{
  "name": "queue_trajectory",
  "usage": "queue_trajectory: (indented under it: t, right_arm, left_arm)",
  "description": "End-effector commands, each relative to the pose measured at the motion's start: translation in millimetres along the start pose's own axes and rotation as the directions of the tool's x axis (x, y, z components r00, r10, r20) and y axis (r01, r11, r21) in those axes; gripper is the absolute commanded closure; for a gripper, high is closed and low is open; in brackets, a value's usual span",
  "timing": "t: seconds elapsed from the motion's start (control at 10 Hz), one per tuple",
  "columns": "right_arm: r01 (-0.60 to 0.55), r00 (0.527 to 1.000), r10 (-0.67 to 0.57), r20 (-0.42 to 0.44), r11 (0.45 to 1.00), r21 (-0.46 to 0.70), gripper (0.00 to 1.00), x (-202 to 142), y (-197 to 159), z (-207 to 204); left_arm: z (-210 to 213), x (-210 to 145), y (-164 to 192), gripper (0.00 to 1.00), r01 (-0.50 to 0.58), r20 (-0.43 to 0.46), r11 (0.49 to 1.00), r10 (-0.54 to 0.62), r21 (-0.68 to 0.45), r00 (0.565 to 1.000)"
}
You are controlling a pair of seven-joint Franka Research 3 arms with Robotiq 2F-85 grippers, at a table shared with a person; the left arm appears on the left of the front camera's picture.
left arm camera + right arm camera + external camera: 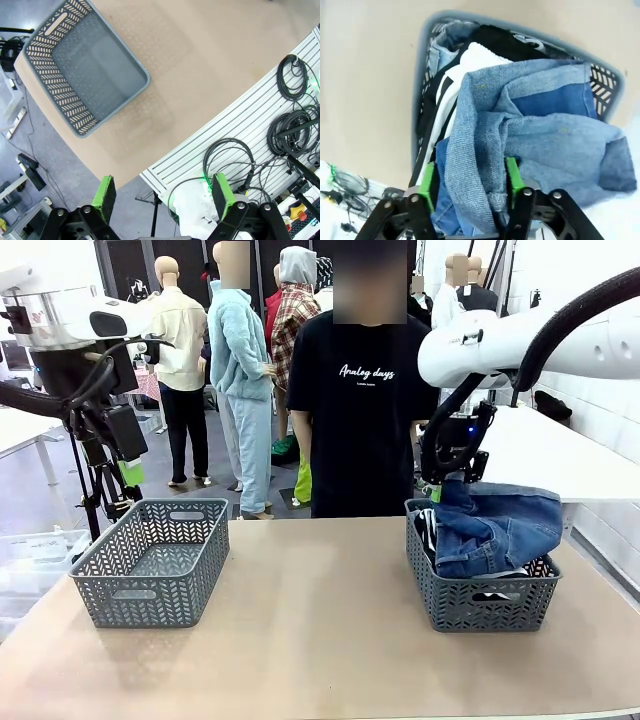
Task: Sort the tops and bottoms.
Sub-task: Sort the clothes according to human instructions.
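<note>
The light blue denim bottoms lie heaped on top of the grey right basket, with a darker blue denim patch among the folds. Under them show the white top with black edging and the black top. My right gripper hangs at the basket's far left corner, jaws apart with a fold of the light denim between the green pads. My left gripper hangs open and holds nothing, off the table's left end.
An empty grey basket stands on the table's left side. A person in a black T-shirt stands at the far edge. Bare tabletop lies between the two baskets. A slatted panel with coiled cables sits below my left arm.
</note>
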State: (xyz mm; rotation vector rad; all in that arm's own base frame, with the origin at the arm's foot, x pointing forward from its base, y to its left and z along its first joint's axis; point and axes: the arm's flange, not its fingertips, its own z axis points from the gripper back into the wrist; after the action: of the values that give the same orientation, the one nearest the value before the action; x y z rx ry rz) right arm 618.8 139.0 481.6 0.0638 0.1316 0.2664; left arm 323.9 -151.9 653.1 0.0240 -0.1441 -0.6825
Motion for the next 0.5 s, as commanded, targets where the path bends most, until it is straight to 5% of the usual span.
queue_trajectory:
  t: [0.0,0.4]
  right_arm:
    - [0.044,0.999,-0.043,0.026,0.999,-0.021,0.0,-11.3,-0.5,-3.0]
    - [0.11,0.989,-0.102,0.108,0.991,-0.072,0.0,-25.1,-0.3,19.9]
  left_arm:
    - [1.6,-1.2,1.2,0.0,0.019,0.007,1.0,-0.019,-0.009,1.0]
    - [1.6,-1.2,1.2,0.0,0.019,0.007,1.0,-0.019,-0.009,1.0]
